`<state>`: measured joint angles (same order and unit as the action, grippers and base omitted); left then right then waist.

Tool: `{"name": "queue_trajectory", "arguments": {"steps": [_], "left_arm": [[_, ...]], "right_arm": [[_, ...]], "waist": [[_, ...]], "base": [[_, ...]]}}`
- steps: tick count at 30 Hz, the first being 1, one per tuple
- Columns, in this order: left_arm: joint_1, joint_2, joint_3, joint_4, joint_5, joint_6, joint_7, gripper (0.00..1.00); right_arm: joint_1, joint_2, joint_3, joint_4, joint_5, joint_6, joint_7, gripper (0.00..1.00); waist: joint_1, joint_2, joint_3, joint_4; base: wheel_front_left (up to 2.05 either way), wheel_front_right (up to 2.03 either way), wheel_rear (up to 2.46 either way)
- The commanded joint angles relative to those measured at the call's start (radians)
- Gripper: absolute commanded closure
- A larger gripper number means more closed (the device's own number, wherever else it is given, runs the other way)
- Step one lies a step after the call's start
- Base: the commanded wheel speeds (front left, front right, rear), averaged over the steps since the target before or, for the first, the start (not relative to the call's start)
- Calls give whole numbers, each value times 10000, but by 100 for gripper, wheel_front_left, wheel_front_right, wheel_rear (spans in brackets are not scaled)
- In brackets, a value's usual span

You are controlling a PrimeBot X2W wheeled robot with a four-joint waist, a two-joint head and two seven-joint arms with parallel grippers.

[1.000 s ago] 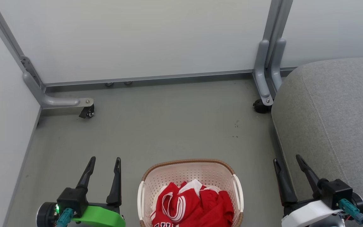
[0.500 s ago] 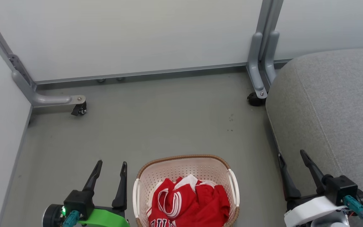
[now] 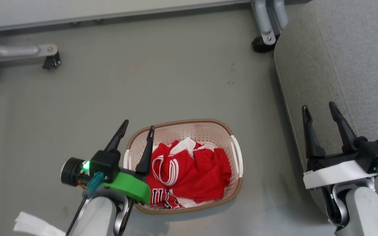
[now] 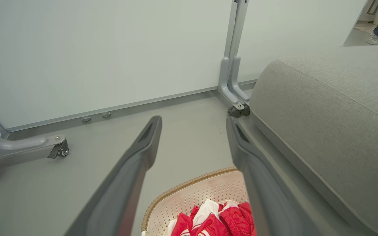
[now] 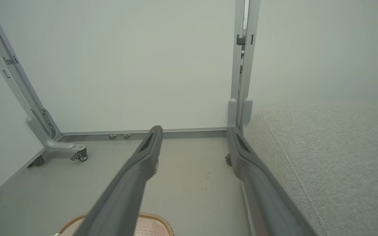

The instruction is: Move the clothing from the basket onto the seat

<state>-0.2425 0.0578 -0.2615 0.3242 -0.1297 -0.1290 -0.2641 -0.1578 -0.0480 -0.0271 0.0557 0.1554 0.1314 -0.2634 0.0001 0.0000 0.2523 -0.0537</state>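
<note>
A cream-white perforated plastic basket with a brown woven-look rim (image 3: 182, 122) stands on the grey floor (image 3: 143, 75), near me and a little left of centre. The clothing (image 3: 192, 170), two red fabric sports garments, lies crumpled inside it, with the jersey (image 3: 167, 164) and its white striped trim on the heap's left. The large grey fabric seat (image 3: 340, 59) stands to the right, apart from the basket, and none of the clothing is on it. My left gripper (image 3: 138, 124) has its two long dark fingers spread and holds nothing. One finger crosses the basket's left rim and the other sits outside it. My right gripper (image 3: 318, 105) is also spread and empty, beside the seat's left edge. I judge the step in hand to be the first grasp. To do it well, I would shift the left gripper right until both fingers sit inside the rim, then tip the wrist downward. I would lower it onto a raised fold near the striped trim and pinch fabric only, keeping off the perforated wall. Then I would lift high enough for hanging cloth to clear the rim without dragging the light basket along.
</note>
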Motion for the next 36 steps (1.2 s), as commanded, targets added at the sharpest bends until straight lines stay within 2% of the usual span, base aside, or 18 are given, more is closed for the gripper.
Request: {"name": "queue_trajectory", "arguments": {"steps": [1, 10, 21, 28, 36], "left_arm": [[-488, 172, -235, 211, -66, -25, -5, 0], [-3125, 1008, -3304, 2311, -795, -27, -5, 0], [-6278, 1256, -7088, 5153, -2246, -26, -6, 0], [-7657, 1428, -8599, 6891, -3334, -27, 159, 0], [-8459, 1652, -9660, 7614, -4219, -25, 436, 0]], "right_arm": [[-291, -44, -118, -117, -29, -13, -21, 0], [-1375, -44, -321, -560, -23, -13, -21, 0], [-2231, -35, -306, -1006, 41, -14, -21, 0], [-2608, -33, -13, -1225, 268, -14, -21, 0], [-2823, -35, 199, -1365, 473, -14, -21, 0]], "waist": [[-1, 0, 1701, -188], [-1, 0, 3600, -409], [-1, 0, 5538, -997], [-1, 0, 6578, -1458], [-1, 0, 7272, -1751]], "base": [[0, 0, 0], [0, 0, 0], [0, 0, 0], [0, 0, 0], [0, 0, 0]]}}
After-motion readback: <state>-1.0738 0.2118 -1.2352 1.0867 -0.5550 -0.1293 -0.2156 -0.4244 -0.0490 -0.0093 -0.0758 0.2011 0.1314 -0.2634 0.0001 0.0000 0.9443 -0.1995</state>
